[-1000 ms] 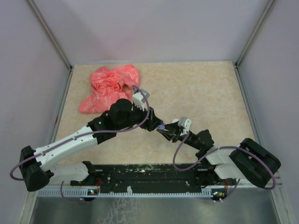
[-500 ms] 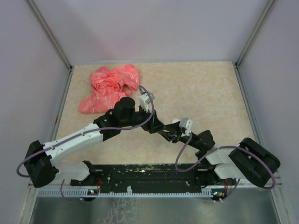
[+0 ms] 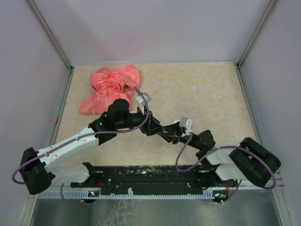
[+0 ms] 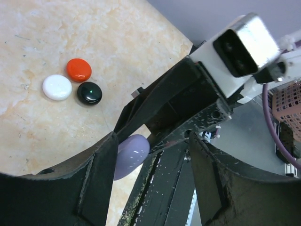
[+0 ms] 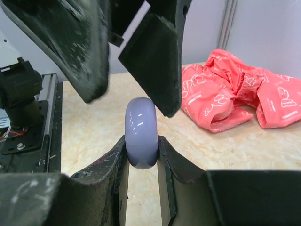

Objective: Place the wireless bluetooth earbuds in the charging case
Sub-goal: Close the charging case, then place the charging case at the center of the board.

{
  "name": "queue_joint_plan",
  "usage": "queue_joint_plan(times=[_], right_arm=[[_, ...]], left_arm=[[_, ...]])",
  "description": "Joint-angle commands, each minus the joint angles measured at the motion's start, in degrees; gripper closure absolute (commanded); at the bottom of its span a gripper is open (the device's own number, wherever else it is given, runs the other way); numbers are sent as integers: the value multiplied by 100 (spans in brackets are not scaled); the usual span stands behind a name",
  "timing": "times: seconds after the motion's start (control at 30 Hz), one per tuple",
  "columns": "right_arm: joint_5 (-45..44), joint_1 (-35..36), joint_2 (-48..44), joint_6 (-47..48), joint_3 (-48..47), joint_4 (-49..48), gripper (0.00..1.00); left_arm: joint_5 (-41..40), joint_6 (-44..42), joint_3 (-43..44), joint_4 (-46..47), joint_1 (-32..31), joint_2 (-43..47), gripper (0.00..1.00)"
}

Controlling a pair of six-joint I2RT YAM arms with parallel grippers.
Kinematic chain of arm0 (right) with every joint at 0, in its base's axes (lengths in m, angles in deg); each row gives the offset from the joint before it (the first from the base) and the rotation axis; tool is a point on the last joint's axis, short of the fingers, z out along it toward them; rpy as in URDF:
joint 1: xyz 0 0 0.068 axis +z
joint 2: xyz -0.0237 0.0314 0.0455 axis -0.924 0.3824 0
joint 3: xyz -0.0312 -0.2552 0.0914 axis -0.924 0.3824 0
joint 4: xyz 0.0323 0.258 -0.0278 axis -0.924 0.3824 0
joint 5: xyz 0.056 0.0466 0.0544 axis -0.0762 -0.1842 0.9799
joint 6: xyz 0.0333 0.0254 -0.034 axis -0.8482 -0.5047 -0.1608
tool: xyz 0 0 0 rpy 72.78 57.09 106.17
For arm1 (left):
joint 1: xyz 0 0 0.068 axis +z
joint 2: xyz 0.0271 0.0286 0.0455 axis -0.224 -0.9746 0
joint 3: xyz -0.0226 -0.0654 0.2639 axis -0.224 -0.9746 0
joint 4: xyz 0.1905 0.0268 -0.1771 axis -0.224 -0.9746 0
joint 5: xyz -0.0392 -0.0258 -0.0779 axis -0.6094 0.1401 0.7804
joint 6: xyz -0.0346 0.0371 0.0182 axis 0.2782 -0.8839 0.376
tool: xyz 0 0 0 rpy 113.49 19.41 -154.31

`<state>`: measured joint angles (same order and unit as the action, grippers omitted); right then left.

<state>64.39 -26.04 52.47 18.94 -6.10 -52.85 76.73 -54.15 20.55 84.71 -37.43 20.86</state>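
Your right gripper (image 5: 141, 142) is clamped on the purple case (image 5: 141, 125), held edge-on.
Your left gripper (image 4: 151, 137) stands open with its jaws either side of the case; whether they touch it is unclear.

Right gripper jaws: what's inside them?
A pale purple disc stands on edge, pinched between the fingers of the right gripper. The fingers cover its lower rim. Its flat faces are pressed against the fingers, so no seam, lid or contents can be seen.
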Motion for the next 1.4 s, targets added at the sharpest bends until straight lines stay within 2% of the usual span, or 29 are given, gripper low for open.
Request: queue_joint_plan(times=[0.0, 0.2, 0.33, 0.47, 0.53, 0.67, 0.8, 0.93, 1.0, 1.2, 1.37], right_arm=[[36, -49, 87, -182, -257, -129, 100], [11, -139, 122, -461, -352, 91, 100], [-29, -289, 78, -825, -532, 689, 100], [154, -602, -62, -1567, -705, 1606, 100], [157, -807, -275, -1885, -782, 2357, 100], [-195, -1002, -1075, -1730, -1047, 4659, 100], [-537, -1344, -1697, -1763, -1223, 6421, 100], [-638, -1869, -2046, -1873, -1286, 7536, 100], [-713, -2170, -2166, -1887, -1327, 8017, 100], [-742, -3352, -2371, -2060, -1265, 8852, 100], [-1235, -3545, -2276, -2003, -1301, 9184, 100]], left_arm=[[262, 21, -63, 287, 5, 273, 33], [-324, -37, -46, -30, 146, 444, 31], [-1376, -216, 203, -911, 300, 569, 29], [-2340, -337, 173, -1582, 431, 843, 26], [-2763, -368, 85, -1885, 504, 1031, 24], [-3371, -508, -148, -2345, 701, 1455, 19], [-3612, -722, -278, -2690, 1049, 1711, 11], [-3830, -838, -404, -2883, 1302, 1862, 2], [-3880, -878, -504, -2873, 1394, 1937, 1], [-3860, -880, -670, -2884, 1638, 2009, 0], [-3830, -838, -858, -2823, 1765, 2372, 0]])
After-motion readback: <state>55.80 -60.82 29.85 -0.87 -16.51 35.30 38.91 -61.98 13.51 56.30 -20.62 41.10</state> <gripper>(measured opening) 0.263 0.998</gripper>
